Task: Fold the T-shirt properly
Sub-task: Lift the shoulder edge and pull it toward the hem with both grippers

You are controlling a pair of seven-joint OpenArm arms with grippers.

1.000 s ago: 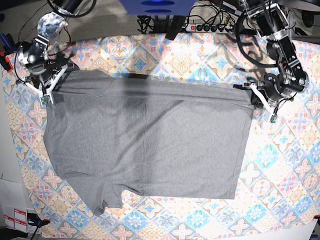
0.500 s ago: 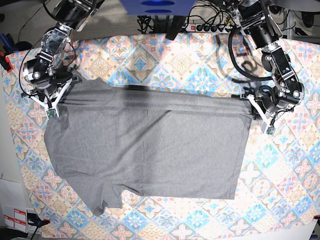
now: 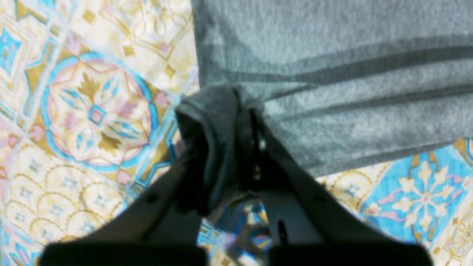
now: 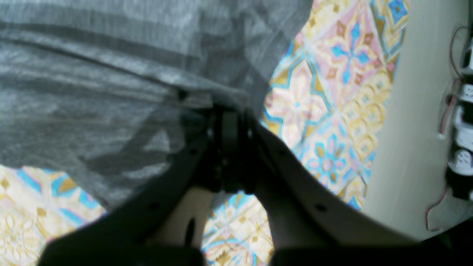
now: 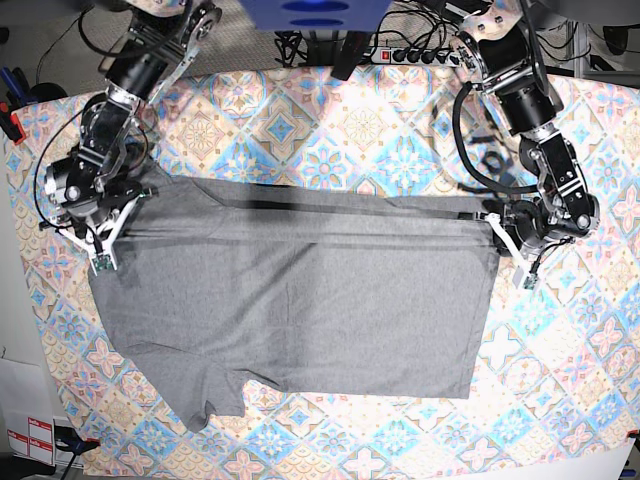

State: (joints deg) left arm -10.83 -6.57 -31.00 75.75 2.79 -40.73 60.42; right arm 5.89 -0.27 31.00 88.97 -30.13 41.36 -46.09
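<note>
The heather-grey T-shirt (image 5: pixel 300 290) lies spread on the pastel tile-patterned tablecloth (image 5: pixel 330 140), with a sleeve at the front left. Its far edge is lifted into a taut line between both grippers. My left gripper (image 5: pixel 503 228), on the right of the base view, is shut on the shirt's far right corner. In the left wrist view the gripper (image 3: pixel 240 147) pinches bunched grey fabric (image 3: pixel 218 111). My right gripper (image 5: pixel 112 232) is shut on the far left corner. The right wrist view shows the gripper (image 4: pixel 229 125) under draped grey cloth (image 4: pixel 111 74). No white mark shows.
A power strip (image 5: pixel 420 52) with cables lies beyond the left table edge, and a blue object (image 5: pixel 315 12) is at the far edge. Red items (image 5: pixel 10 120) sit at the left edge. A beige floor strip (image 4: pixel 391 147) borders the cloth in the right wrist view.
Both grippers have moved toward the near side of the table, each keeping its corner. The shirt's far edge has come with them, and more tablecloth shows behind it.
</note>
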